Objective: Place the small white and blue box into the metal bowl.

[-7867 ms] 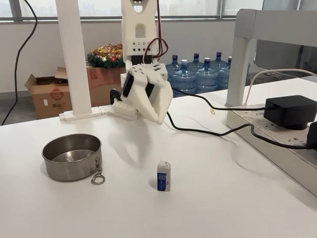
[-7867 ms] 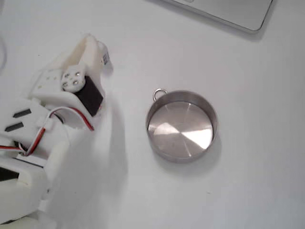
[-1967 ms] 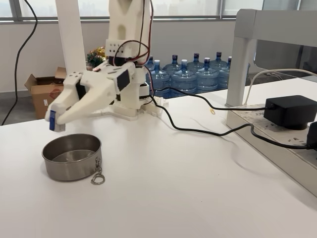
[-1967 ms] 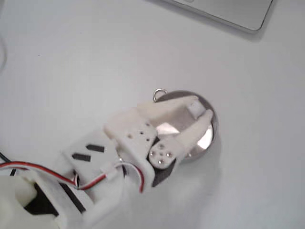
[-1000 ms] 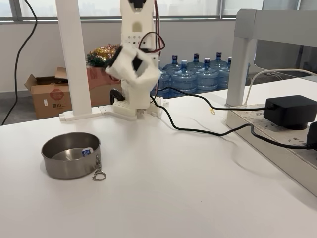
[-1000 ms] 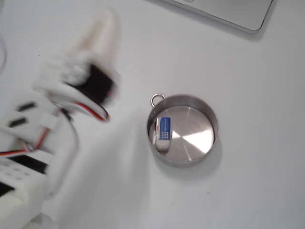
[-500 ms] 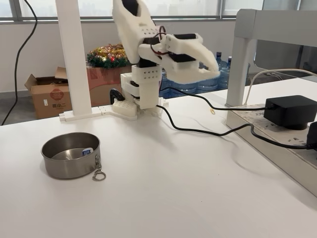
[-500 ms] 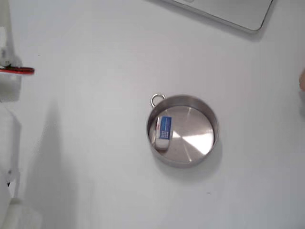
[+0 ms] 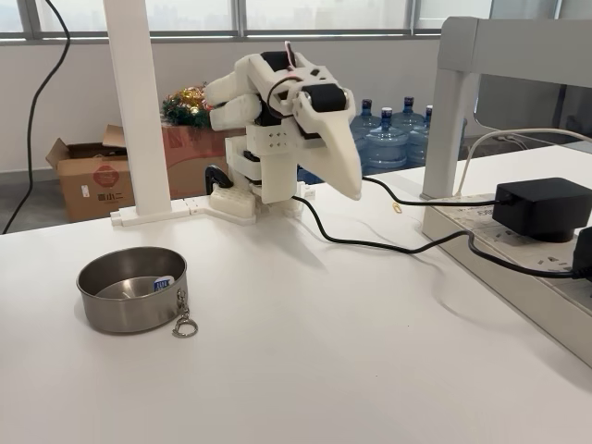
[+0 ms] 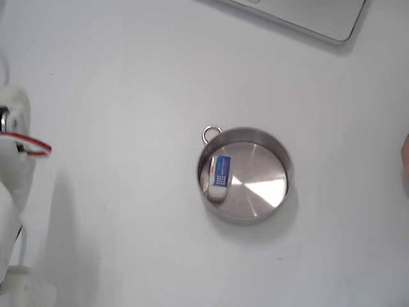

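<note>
We find the small white and blue box (image 10: 218, 175) lying inside the metal bowl (image 10: 281, 160), against its wall, near the bench's left edge in a fixed view. The end effector (image 9: 351, 190), empty and seemingly closed, hangs over the bench's far edge. We judge placement done; only parking remains.

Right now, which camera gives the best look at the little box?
The fixed view looking straight down: the box lies flat inside the bowl, by its wall near the ring, blue panel up. In the fixed view from the side, just a sliver of the box peeks over the rim.
</note>
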Motion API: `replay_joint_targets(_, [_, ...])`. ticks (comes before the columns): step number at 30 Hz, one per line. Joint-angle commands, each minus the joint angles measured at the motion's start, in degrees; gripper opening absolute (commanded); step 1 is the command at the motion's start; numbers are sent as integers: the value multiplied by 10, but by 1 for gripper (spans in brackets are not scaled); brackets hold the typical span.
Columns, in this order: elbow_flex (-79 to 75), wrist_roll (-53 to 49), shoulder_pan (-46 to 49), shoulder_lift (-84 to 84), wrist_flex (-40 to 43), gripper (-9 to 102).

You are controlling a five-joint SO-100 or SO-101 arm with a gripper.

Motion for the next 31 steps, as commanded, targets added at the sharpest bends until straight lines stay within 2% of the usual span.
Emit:
replay_joint_targets(1, [33, 5, -3, 21, 63, -5])
replay_joint_targets(31, [33, 5, -3, 21, 47, -5])
